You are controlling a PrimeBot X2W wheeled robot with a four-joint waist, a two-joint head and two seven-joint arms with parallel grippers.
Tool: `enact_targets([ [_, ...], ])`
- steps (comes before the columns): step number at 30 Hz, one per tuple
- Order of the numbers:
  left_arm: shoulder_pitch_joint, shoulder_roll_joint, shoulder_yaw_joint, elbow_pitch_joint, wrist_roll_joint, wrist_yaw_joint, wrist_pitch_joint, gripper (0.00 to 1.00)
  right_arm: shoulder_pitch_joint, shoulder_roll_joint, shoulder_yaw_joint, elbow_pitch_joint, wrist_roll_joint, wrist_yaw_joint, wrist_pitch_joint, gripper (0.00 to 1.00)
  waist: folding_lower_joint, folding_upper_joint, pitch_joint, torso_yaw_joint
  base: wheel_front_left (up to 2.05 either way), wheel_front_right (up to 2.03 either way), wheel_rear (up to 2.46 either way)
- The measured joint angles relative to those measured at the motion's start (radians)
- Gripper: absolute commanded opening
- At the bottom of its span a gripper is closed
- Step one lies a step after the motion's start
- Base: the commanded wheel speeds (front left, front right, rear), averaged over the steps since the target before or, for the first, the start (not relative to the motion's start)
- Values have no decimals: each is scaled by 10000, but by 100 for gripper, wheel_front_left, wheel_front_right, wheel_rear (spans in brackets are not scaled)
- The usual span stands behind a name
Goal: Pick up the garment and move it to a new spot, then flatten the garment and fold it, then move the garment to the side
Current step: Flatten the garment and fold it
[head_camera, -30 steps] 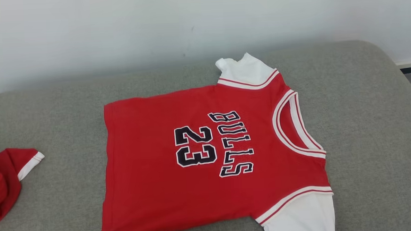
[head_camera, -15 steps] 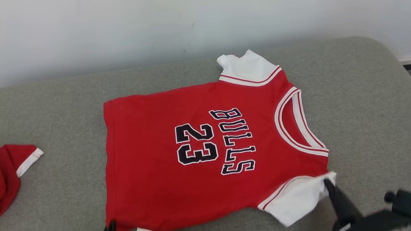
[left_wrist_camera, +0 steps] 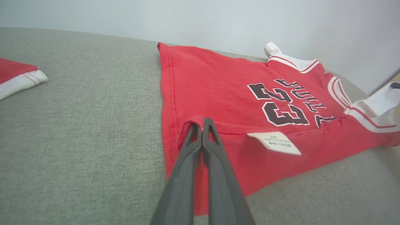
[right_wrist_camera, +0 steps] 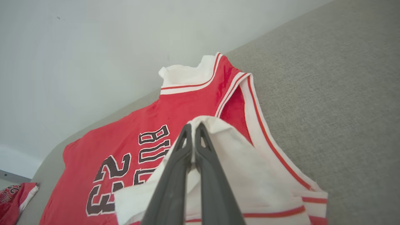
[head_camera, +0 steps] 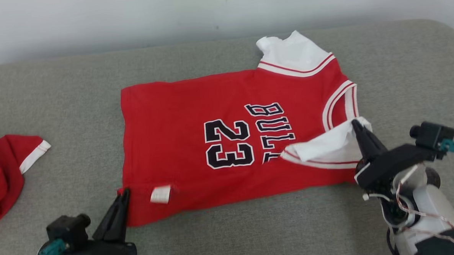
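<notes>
The garment (head_camera: 180,118) is a red jersey with white sleeves, "BULLS" and "23" on its front, lying on the grey cushion (head_camera: 57,104). My left gripper (head_camera: 124,193) is shut on the jersey's near hem corner, lifted and turned over toward the back, with a white label (head_camera: 160,194) showing. In the left wrist view the dark fingers (left_wrist_camera: 203,147) pinch that red corner (left_wrist_camera: 190,122). My right gripper (head_camera: 355,125) is shut on the near white sleeve (head_camera: 327,146), which is folded over the lettering. The right wrist view shows the sleeve (right_wrist_camera: 250,175) pinched between the fingers (right_wrist_camera: 193,147).
A second red garment with a white cuff (head_camera: 6,167) lies at the cushion's left edge. A pale wall (head_camera: 130,20) runs along the back. Bare grey cushion lies in front of the jersey (head_camera: 254,229) and to its right (head_camera: 408,73).
Both grippers came up into the head view, carrying the jersey's near edge away from me: the near sleeve now folds over the lettering and the hem corner is flipped. The camera also shifted.
</notes>
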Motion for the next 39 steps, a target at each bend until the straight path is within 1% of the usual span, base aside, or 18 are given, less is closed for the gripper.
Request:
enact_targets([
  [5,-728,-201,-33,882,52,-88,-192,0,-1116,-125,234,1584,-13,-2,-587,0,0,0,255,173,0,0,0],
  [6,-839,-255,-44,1062,71,-94,-221,0,-1241,-155,378,1848,-88,0,-738,46,0,1,289,195,0,0,0],
  [7,-941,-297,-92,1223,105,-100,-240,0,-1341,-173,500,2059,-153,0,-888,100,0,1,312,211,0,0,0],
  [8,-998,-328,-123,1354,194,-130,-334,35,-1411,-198,614,2245,-174,0,-1051,100,1,1,321,224,0,0,0],
  [9,-1056,-362,-128,1490,247,-165,-414,56,-1459,-228,713,2412,-173,0,-1267,100,1,1,311,228,0,0,0],
  [10,-1118,-410,-130,1603,253,-169,-485,100,-1471,-322,894,2510,-199,0,-1461,100,0,1,287,229,0,0,0],
  [12,-1143,-522,-61,1802,439,-82,-637,100,-1423,-696,1304,2600,-508,0,-2069,100,0,0,205,232,0,0,0],
  [15,-890,-690,221,1862,437,15,-761,100,-1046,-1158,1684,2696,-612,0,-2736,100,-1,0,22,219,0,0,0],
  [18,-200,-757,407,1745,548,151,-807,100,-477,-1592,2171,2742,-895,0,-3057,100,-2,0,-187,182,0,0,0],
  [21,422,-1016,617,1429,591,224,-836,100,-28,-1831,2290,2807,-851,0,-3210,100,-3,0,-356,141,0,0,0],
  [26,940,-1174,593,1632,763,165,-834,100,159,-1941,2592,3141,-1172,0,-3348,100,-4,0,-411,45,0,0,0],
  [32,456,-1319,786,2230,832,-4,-836,100,-352,-1569,2709,3958,-1333,0,-3381,100,-3,0,-220,-59,0,0,0],
  [33,456,-1319,786,2230,832,-4,-836,100,-352,-1569,2709,3958,-1333,0,-3381,100,-3,0,-220,-59,0,0,0],
  [34,236,-1375,715,2485,876,-96,-836,100,-582,-1417,2792,4276,-1411,0,-3340,100,-3,0,-136,-97,0,0,0],
  [35,236,-1375,715,2485,876,-96,-836,100,-582,-1417,2792,4276,-1411,0,-3340,100,-3,0,-136,-97,0,0,0],
  [37,9,-1467,698,2792,878,-184,-836,100,-789,-1287,2892,4675,-1530,0,-3335,100,-2,0,-62,-133,0,0,0],
  [38,-98,-1511,673,2968,878,-217,-836,57,-887,-1237,2922,4886,-1576,0,-3333,100,-2,0,-35,-150,0,0,0],
  [39,-203,-1526,656,3183,872,-265,-838,57,-969,-1179,2961,5089,-1586,0,-3317,100,-3,0,-18,-164,0,0,0],
])
